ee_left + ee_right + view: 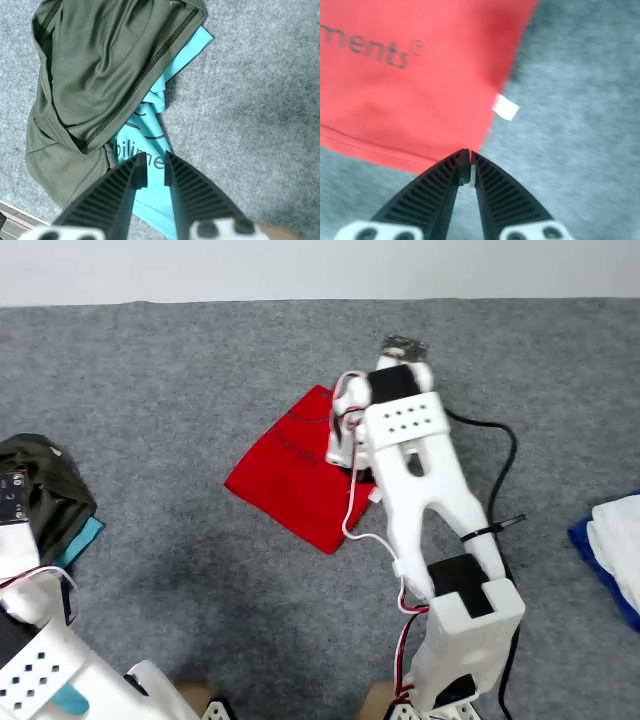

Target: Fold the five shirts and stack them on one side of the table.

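Observation:
A folded red shirt (285, 475) lies in the middle of the grey table. My right gripper (470, 162) is shut, and its tips meet above the corner of the red shirt (410, 85), close to a small white tag (505, 107). At the table's left edge a crumpled dark olive shirt (95, 75) lies on top of a teal shirt (150, 165). My left gripper (155, 172) hovers over the teal shirt, open by a narrow gap with nothing between its fingers. The same olive shirt (50, 485) is beside the left arm (40, 660).
A white shirt on a blue one (620, 545) lies at the right edge of the table. The right arm (430, 500) stretches from the front edge over the red shirt, trailing a black cable (505, 450). Bare grey carpet (180, 380) lies between the piles.

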`<act>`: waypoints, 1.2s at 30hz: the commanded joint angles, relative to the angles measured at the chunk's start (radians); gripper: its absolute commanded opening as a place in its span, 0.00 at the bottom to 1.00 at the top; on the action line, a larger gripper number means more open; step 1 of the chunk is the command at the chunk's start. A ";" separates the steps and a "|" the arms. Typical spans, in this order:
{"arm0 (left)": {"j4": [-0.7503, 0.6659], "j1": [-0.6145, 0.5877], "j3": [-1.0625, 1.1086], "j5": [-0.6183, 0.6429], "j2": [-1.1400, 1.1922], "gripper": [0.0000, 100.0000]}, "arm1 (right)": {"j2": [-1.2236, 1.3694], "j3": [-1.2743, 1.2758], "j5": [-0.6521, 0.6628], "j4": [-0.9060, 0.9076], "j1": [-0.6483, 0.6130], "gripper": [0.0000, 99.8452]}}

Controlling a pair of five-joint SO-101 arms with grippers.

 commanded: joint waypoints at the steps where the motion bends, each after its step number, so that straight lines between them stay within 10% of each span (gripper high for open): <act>1: -0.017 -0.006 -0.004 -0.005 -0.011 0.07 | 0.041 -0.003 -0.106 -0.093 -0.013 0.12; 8: -0.023 0.000 -0.002 -0.009 -0.005 0.07 | 0.180 -0.005 -0.224 -0.272 -0.018 0.45; 36: -0.086 0.002 0.050 -0.009 -0.005 0.07 | 0.452 -0.103 -0.233 -0.519 -0.033 0.40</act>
